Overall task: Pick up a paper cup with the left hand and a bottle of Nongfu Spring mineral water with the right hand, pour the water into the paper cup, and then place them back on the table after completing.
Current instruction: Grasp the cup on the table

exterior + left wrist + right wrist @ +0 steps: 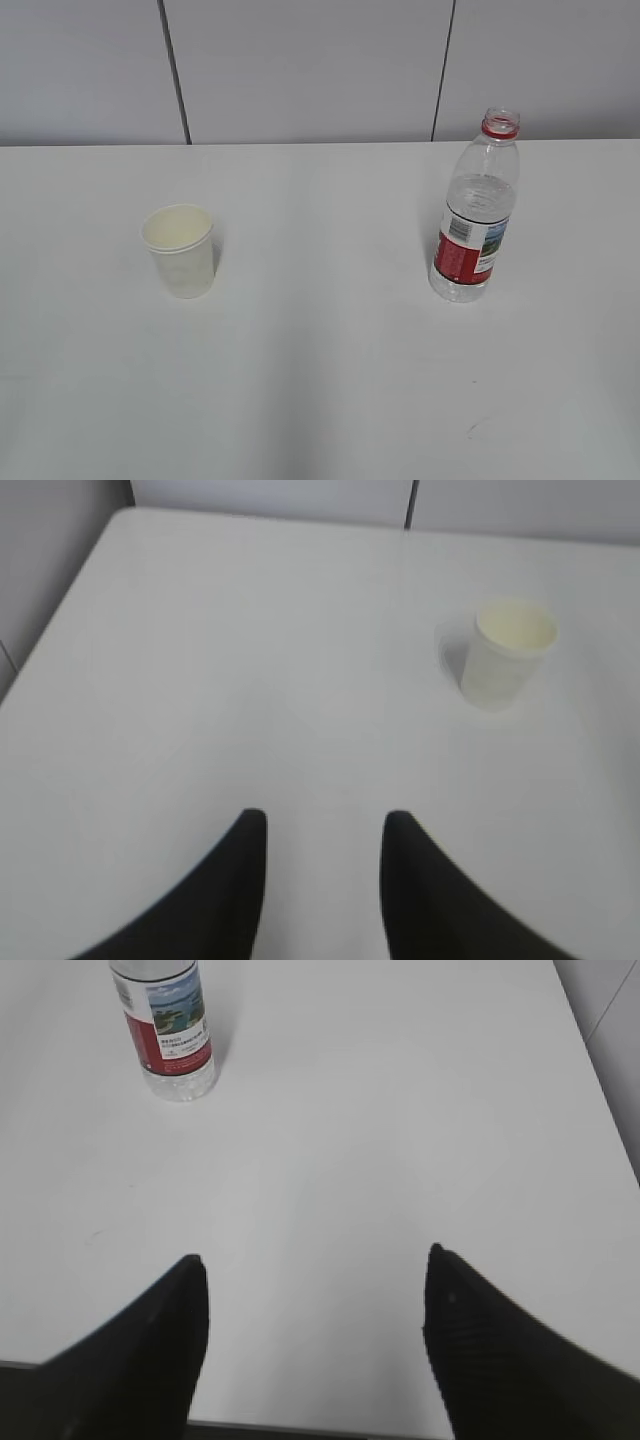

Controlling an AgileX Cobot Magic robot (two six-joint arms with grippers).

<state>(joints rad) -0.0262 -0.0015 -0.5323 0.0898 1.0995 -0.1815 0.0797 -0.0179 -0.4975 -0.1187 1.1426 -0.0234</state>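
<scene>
**Cup and bottle stand apart on the table, both grippers free**

The large plain white flat tabletop (320, 380) carries everything, and it bears a small dark scuff mark (472, 429) toward its near right corner. Behind its far edge rises a grey panelled wall (310, 60) with dark vertical seams.

The clear plastic Nongfu Spring mineral water bottle with a red and white label (475, 210) stands upright on the right half of the table, closer to the far edge than the near one. Its neck shows a red ring and no cap; the mouth looks open. Clear colourless water (480, 195) fills it to about the shoulder. In the right wrist view the bottle's top is cut off by the picture's upper edge.

The small white paper cup (181, 250) stands upright on the left half, well apart from the bottle. Its inside looks pale cream; whether any liquid lies in it cannot be told.

The right black gripper (315, 1290) hangs over the near part of the table, fingers (170, 1350) wide apart and holding nothing, the bottle well ahead to its left. The left black gripper (322, 840) has its fingers (235, 880) apart too, empty, with the cup ahead to its right. Neither arm shows in the exterior view.
</scene>
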